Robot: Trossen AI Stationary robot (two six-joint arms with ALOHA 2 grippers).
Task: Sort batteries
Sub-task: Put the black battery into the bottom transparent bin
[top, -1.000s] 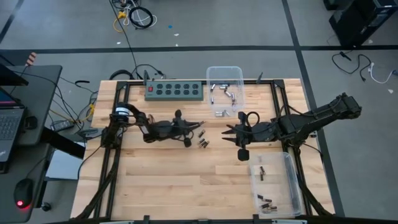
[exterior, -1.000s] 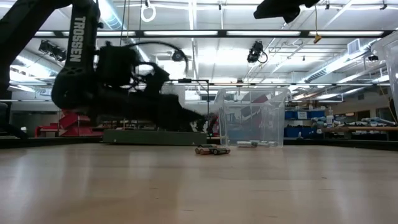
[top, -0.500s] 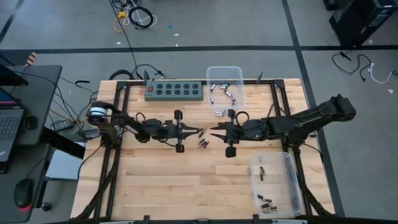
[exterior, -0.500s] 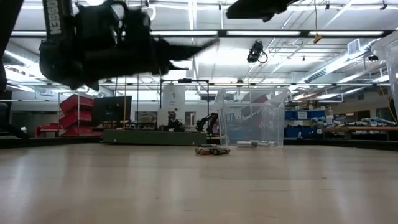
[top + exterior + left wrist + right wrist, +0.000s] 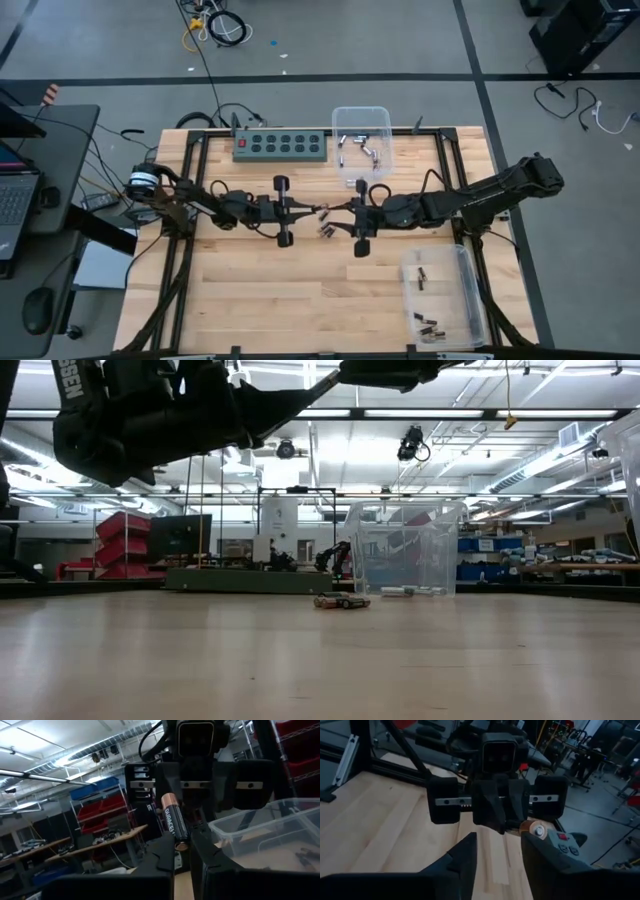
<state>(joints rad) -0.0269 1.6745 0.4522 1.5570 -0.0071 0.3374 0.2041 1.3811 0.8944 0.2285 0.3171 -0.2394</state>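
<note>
One battery, a smooth cylinder with a copper-coloured band over a black body, is pinched roughly level between the dark fingers of the left gripper. The left wrist view shows the printed side of the cell. The right wrist view shows only its round silvery end ringed in copper, close against one finger; whether they touch cannot be told. The right gripper faces the left one tip to tip, its two matte black fingers partly open.

From above, both grippers meet at the centre of the frame over the pale wooden table, the left gripper just left of the right gripper. A small cluster of loose batteries lies on the wood just below them; the low view shows that cluster lying flat.

Two clear plastic bins stand on the table. The upper bin, at top centre, holds several silvery batteries. The lower bin, at lower right, holds a few dark batteries. One green power strip lies left of the upper bin.
</note>
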